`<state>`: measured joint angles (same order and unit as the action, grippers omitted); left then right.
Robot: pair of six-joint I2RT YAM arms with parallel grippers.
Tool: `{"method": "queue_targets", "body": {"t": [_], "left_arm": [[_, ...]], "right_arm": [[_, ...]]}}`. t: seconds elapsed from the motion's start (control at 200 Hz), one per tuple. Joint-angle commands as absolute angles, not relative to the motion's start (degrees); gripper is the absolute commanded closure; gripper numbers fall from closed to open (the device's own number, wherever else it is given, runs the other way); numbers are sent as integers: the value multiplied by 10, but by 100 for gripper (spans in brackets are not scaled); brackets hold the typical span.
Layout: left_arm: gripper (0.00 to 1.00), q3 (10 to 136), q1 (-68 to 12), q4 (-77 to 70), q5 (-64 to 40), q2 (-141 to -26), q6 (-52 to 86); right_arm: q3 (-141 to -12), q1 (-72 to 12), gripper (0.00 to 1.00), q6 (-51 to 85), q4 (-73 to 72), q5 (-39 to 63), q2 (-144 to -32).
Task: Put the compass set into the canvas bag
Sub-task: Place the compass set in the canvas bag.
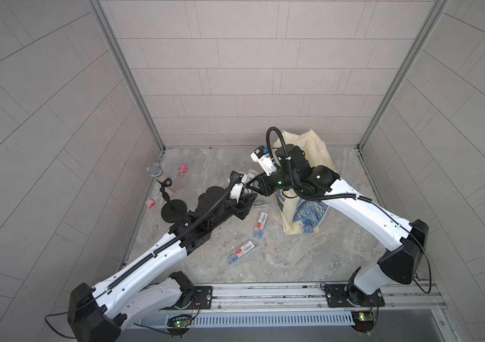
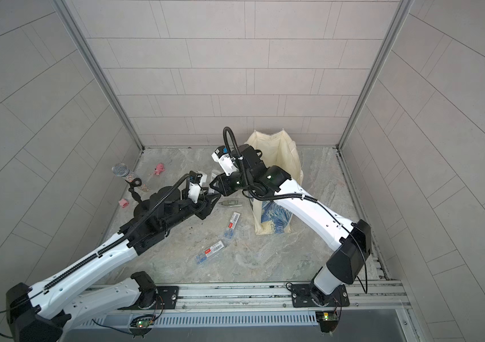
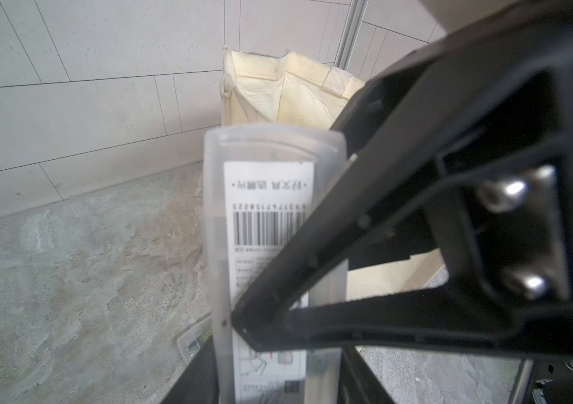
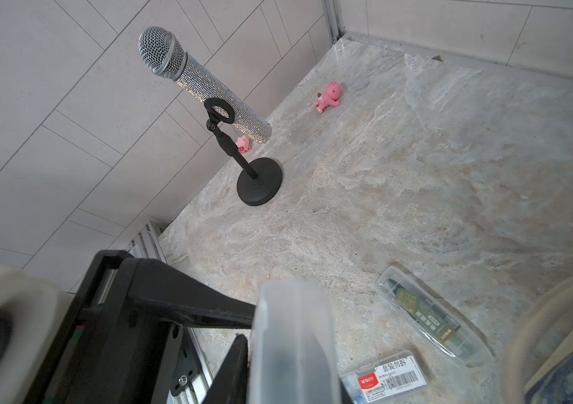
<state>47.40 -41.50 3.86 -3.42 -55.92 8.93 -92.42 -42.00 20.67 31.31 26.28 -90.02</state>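
- Compass set (image 3: 271,196), in a clear plastic case with a barcode label, is held off the worktop (image 1: 294,260) between the two arms. It is beside the canvas bag (image 1: 321,154) and outside it.
- The left pincer (image 4: 252,325) is closed on one end of the case.
- The right pincer (image 3: 245,323) is clamped on the same case, and one finger (image 3: 313,245) is seen laid across the label.
- The canvas bag is stood upright with its mouth open, partly hidden by the right arm in both top views.
- A second case (image 1: 260,225), a third case (image 1: 241,251) and a green case (image 1: 260,202) are laid flat on the worktop.
- A microphone (image 1: 155,171) on its stand and two pink toys are placed by the left wall.
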Motion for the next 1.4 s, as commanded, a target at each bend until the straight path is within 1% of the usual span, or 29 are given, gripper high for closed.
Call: {"method": "queue_targets", "body": {"t": [0.0,0.075,0.145,0.25,0.31,0.36,0.48,0.54,0.615,0.836,1.001,1.211,1.391], "left_arm": [[86,486,-414,24,-26,-553,82],[86,485,-414,26,-26,-550,82],[81,484,-414,29,-26,-547,84],[63,480,-414,40,-16,-548,88],[47,478,-414,49,-9,-547,91],[36,474,-413,55,-8,-541,94],[22,465,-413,70,-13,-520,98],[18,459,-413,81,-18,-509,98],[15,452,-414,97,-17,-494,103],[14,423,-413,120,-44,-457,117],[14,403,-413,127,-45,-449,124],[14,389,-413,134,-42,-449,132],[14,381,-413,134,-40,-449,138]], "right_arm": [[-923,-422,77,203,307,247,-879],[-919,-422,82,208,299,247,-877],[-917,-422,87,212,294,247,-877],[-914,-422,93,213,289,239,-875],[-915,-422,98,212,290,230,-874],[-916,-422,100,210,291,222,-870],[-924,-421,100,202,293,203,-861],[-932,-419,100,197,296,192,-857],[-945,-413,100,191,304,185,-855],[-992,-382,100,173,330,149,-832],[-1026,-356,100,146,371,86,-806],[-1013,-264,100,149,396,66,-776],[-998,-190,100,143,420,50,-784]]}}
